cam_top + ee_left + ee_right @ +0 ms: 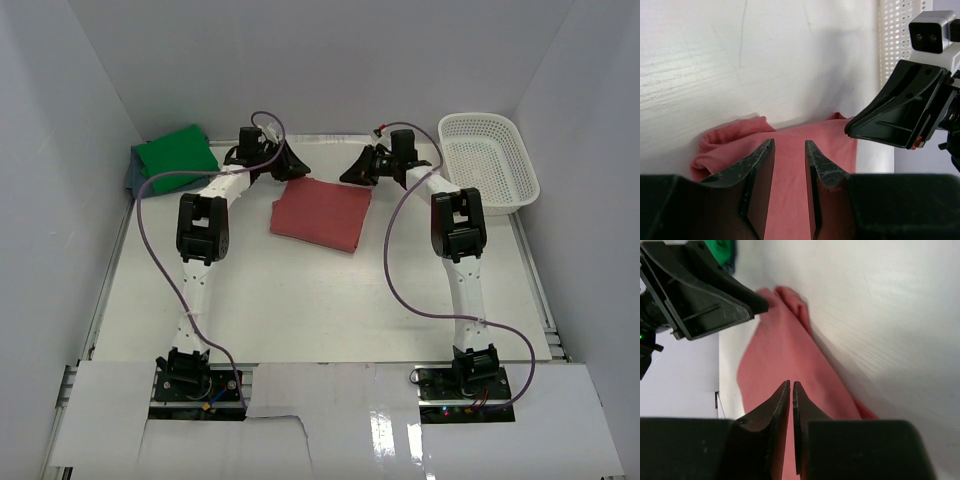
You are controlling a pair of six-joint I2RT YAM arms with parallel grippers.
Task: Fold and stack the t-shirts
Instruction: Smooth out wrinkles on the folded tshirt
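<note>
The left gripper (789, 145) has its jaws apart with nothing between them; only the cloth below shows through the gap. The right gripper (791, 385) is pinched closed on itself, its fingertips all but touching and no fabric caught in them. Both hang low over the far edge of the red t-shirt (320, 213), facing each other from either side, close together but apart.

The red t-shirt lies folded into a compact, slightly skewed rectangle on the surface (300, 310), toward the far middle. Its far edge is a little bunched and rounded where the layers turn over. Well off to the far left sits the green t-shirt (178, 152), also folded, with a sliver of the blue-grey t-shirt (131, 178) showing beneath it. The white basket (490, 160) stands at the far right, apart from everything.

The folding of the red shirt looks done, and the stacking step appears to be next. That calls for both grippers to open, come down on the shirt's edges, take all the layers together, and carry the bundle left onto the green one without letting the fold slip open. The bunched far edge may need the deeper bite.
</note>
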